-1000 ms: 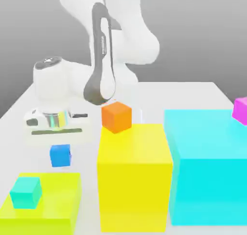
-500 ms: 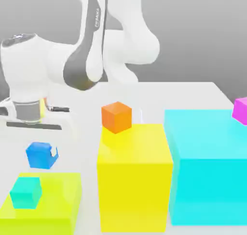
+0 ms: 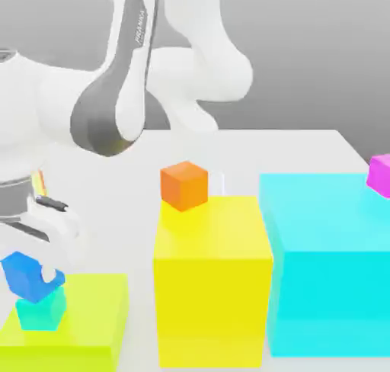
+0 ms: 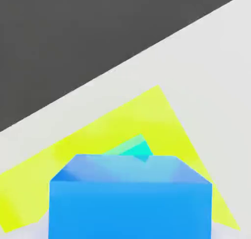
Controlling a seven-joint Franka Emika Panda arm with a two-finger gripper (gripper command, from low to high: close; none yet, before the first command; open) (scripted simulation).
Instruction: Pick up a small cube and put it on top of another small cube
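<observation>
Since a second ago the arm has carried the small blue cube (image 3: pixel 24 277) from above the bench (image 3: pixel 305 145) toward the exterior view's lower left, and it is now directly over the teal cube (image 3: pixel 42 315). Teal cube sits on the low yellow-green block (image 3: pixel 91 317). Blue cube is level but turned, underside touching or just above the teal top; contact not resolvable. Gripper (image 3: pixel 30 267) straddles the blue cube from above; whether its fingers grip or have let go I cannot tell. Hand view: blue cube (image 4: pixel 131 199) close, teal cube (image 4: pixel 132 149) peeking beyond it. Judgement: alignment near, no tilt to risk a topple.
</observation>
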